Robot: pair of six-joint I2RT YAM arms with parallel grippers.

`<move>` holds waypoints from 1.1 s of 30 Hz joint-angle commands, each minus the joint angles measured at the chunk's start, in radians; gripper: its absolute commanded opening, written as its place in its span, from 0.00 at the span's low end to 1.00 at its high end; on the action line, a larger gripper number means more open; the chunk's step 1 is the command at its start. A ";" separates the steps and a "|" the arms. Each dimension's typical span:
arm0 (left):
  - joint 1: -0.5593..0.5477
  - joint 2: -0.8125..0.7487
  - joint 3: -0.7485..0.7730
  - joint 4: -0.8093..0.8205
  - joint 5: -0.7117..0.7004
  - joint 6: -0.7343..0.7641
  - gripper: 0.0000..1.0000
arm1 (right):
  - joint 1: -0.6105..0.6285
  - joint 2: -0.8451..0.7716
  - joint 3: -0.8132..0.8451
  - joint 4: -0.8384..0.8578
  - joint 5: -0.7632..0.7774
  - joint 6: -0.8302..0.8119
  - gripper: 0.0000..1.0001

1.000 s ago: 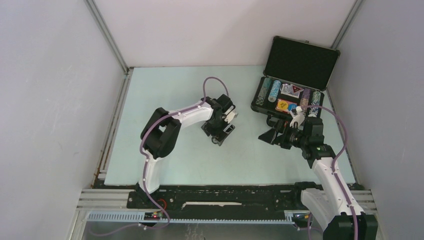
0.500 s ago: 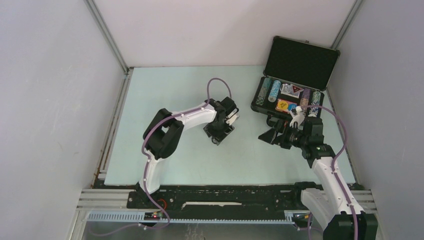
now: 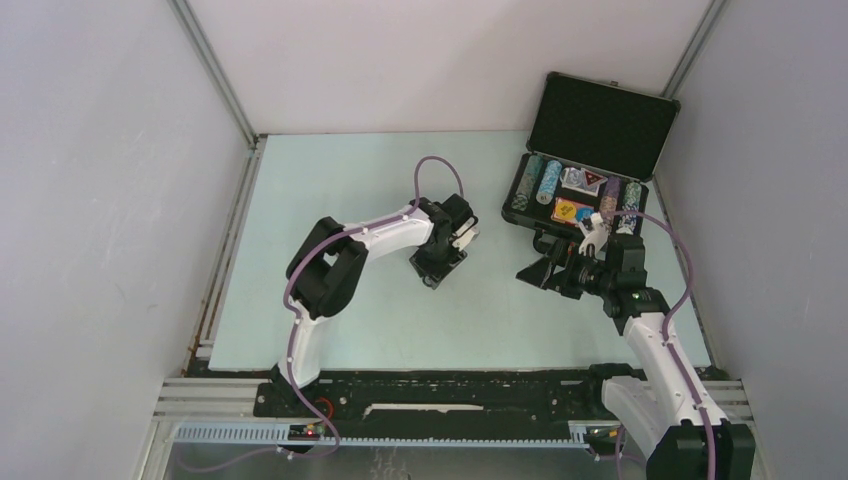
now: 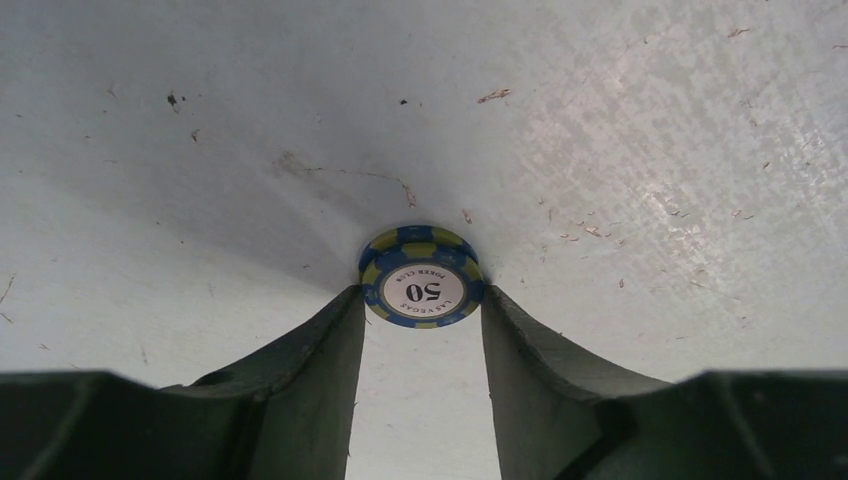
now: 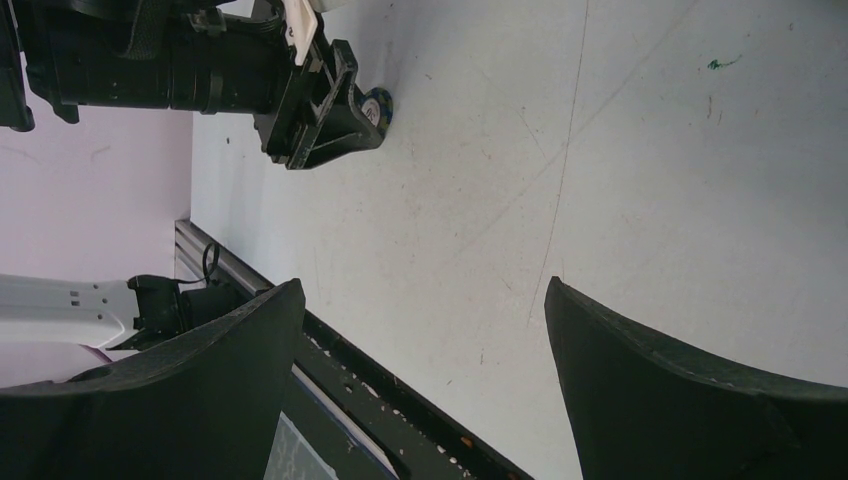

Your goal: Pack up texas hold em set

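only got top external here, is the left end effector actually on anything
observer: yes, the left wrist view shows a small stack of blue-and-yellow poker chips, the top one marked 50, between the left end effector fingertips, which touch both its edges.
operator: ok and the right one, carrying anything
observer: no, the right wrist view shows the right end effector wide open, with only bare table between its fingers.

**One Case, Four Chip Rows, One Stray Stack**

One open briefcase. Inside the briefcase are four rows of chips, two at each end, and two flat packs between them. One small stack of loose chips sits left of the briefcase. Two grippers: left gripper and right gripper.
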 commanded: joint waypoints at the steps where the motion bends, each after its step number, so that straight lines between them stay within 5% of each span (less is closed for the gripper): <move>1: -0.006 0.011 0.000 0.021 0.006 -0.009 0.50 | -0.005 0.001 0.000 0.034 -0.007 -0.016 1.00; 10: -0.007 -0.025 -0.031 0.085 0.000 -0.043 0.37 | -0.004 0.005 0.000 0.033 -0.008 -0.015 1.00; 18: -0.007 -0.030 -0.038 0.086 -0.002 -0.042 0.65 | 0.000 0.009 0.000 0.035 -0.003 -0.017 1.00; 22: -0.008 -0.019 -0.027 0.080 0.001 -0.041 0.70 | 0.001 0.012 0.000 0.038 -0.005 -0.017 1.00; 33: -0.008 0.000 -0.012 0.074 0.002 -0.042 0.56 | 0.001 0.012 0.000 0.036 -0.006 -0.018 1.00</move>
